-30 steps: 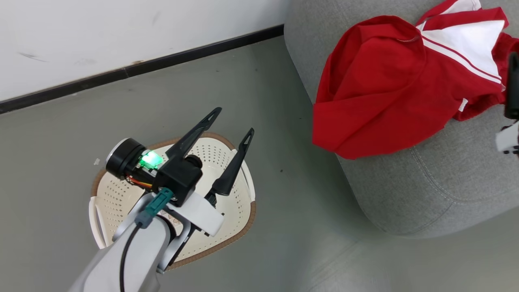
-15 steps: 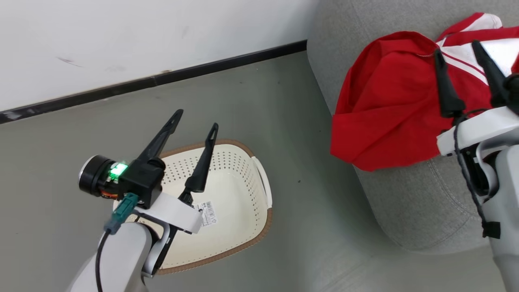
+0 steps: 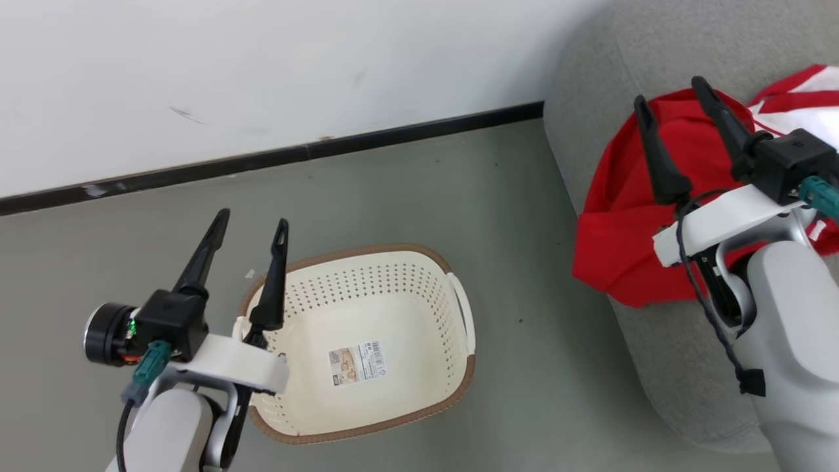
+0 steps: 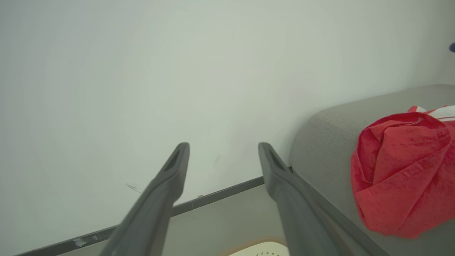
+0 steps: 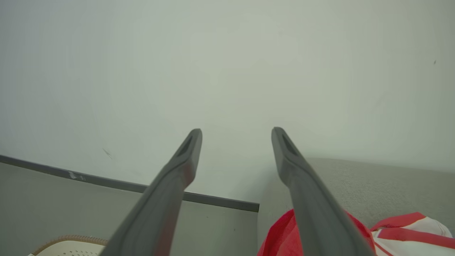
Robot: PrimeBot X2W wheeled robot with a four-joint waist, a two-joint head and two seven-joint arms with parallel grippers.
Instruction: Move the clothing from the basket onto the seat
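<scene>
Seen at lower left, left gripper (image 3: pixel 252 219) held with fingers spread and empty, right gripper (image 3: pixel 668 90) held at right, fingers likewise parted, empty

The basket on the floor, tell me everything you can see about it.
The basket is cream-white plastic, roughly oval, with rows of small holes in its walls, a brown woven-look rim and a white handle on its right end. It stands upright on the grey floor, apart from the seat. It is empty but for a paper label on its bottom. The open left hand overlaps its left edge in the head view, seemingly above it rather than touching.
</scene>
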